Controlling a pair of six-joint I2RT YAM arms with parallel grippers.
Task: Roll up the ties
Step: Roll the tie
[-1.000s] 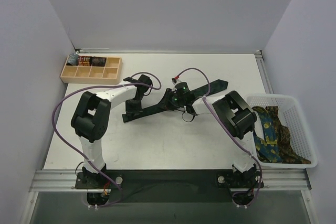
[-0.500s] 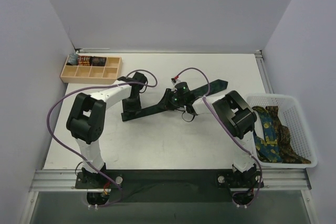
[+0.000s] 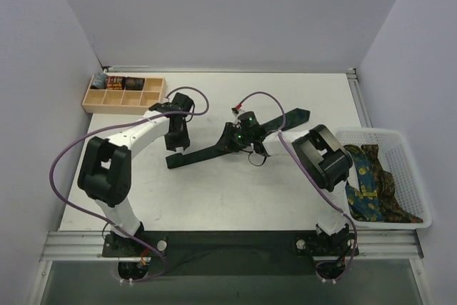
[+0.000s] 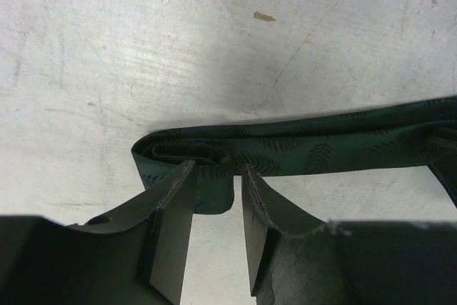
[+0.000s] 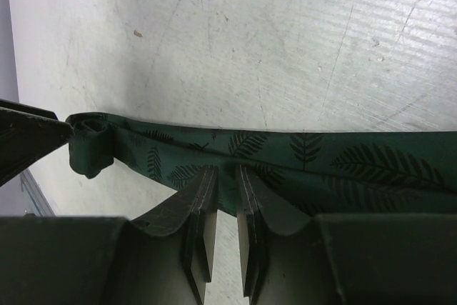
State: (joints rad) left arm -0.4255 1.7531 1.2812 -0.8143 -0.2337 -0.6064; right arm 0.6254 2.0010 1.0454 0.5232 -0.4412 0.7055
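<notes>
Evidently the right tool (image 5: 227, 173) is pinched narrow on the dark green leaf-print necktie (image 3: 207, 151) at mid-length, pinning it taut across the worktop (image 3: 235, 191), while the left tool (image 4: 218, 176), jaws half apart, hovers just above the coil (image 4: 178, 151) at its 8 o'clock end (ready, I judge, to roll on).

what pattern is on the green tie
Darker fern-leaf prints on the dark green fabric necktie; clearest in the right wrist view.
</notes>
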